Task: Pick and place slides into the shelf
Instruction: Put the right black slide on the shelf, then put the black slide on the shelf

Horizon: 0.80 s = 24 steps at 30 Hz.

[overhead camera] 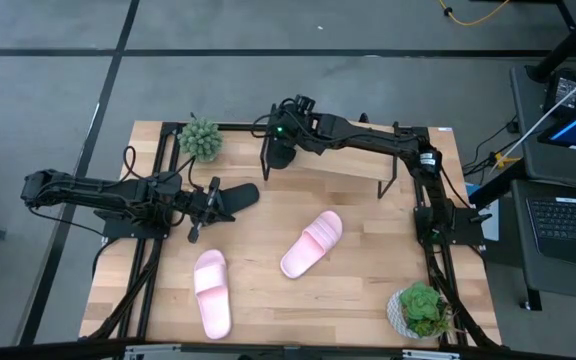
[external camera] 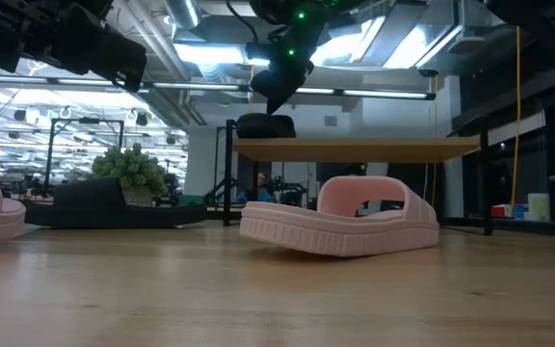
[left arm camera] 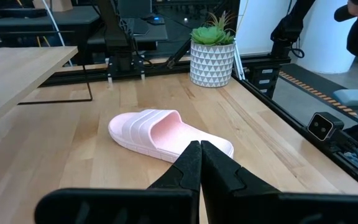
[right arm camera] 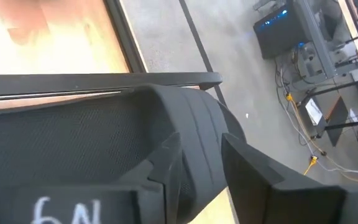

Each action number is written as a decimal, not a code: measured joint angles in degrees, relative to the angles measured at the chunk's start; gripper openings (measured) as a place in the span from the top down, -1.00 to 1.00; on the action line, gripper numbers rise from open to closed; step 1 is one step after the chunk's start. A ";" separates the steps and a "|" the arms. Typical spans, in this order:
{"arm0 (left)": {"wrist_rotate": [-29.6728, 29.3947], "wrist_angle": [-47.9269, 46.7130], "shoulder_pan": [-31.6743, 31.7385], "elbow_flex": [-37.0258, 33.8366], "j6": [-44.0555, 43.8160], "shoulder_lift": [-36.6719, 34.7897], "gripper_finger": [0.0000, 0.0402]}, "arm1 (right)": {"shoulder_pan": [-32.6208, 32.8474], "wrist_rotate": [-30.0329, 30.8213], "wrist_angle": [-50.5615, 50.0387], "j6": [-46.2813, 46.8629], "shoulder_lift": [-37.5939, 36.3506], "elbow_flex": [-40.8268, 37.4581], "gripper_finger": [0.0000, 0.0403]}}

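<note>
Starting with the wooden table (overhead camera: 368, 300): you have the shelf (overhead camera: 338, 165) standing at its far edge, plank top level on thin black legs.

Right arm: it reaches across from your right side to the shelf's left end. The right gripper (overhead camera: 284, 140) hangs there just over the black slide on the shelf (external camera: 265, 125). In the right wrist view its fingers (right arm camera: 260, 180) stand apart, one to each side of that slide's strap, not pinching it. The slide lies flat on the plank at the left end.

Left arm: it stretches in well above the table from your left side. The left gripper (overhead camera: 211, 200) is shut tight with nothing in it; its two fingers (left arm camera: 191, 165) meet tip to tip in the left wrist view. The second black slide (overhead camera: 240, 195) lies on the table below that gripper, near the round plant (overhead camera: 200, 140). The low view shows this slide flat on the wood.

Pink slides, both on the table and off the shelf:
- one pink slide (overhead camera: 312, 243) lies mid-table in front of the shelf, set at an angle.
- the other pink slide (overhead camera: 212, 292) lies nearer the front edge, to the left, well apart from the first.

The potted plant (overhead camera: 418, 308) stands at the front right corner.
</note>
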 joint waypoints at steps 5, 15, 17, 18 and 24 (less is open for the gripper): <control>0.01 0.00 -0.01 0.00 0.01 0.00 1.00 | 1.09 -0.05 -1.05 -0.12 -0.62 0.51 0.43; 0.01 -0.02 -0.02 0.00 0.44 0.00 1.00 | 5.95 -0.04 -11.83 1.30 -1.59 11.16 0.62; 0.00 0.00 -0.04 0.00 0.45 -0.07 1.00 | 7.17 -0.06 -15.77 2.89 -1.91 13.45 0.84; 0.00 0.02 -0.04 0.00 0.44 -0.07 1.00 | 7.93 -0.02 -17.04 3.31 -2.14 14.03 0.92; 0.00 0.02 -0.04 0.00 0.39 -0.07 1.00 | 11.98 0.10 -26.54 11.99 -3.85 13.97 0.98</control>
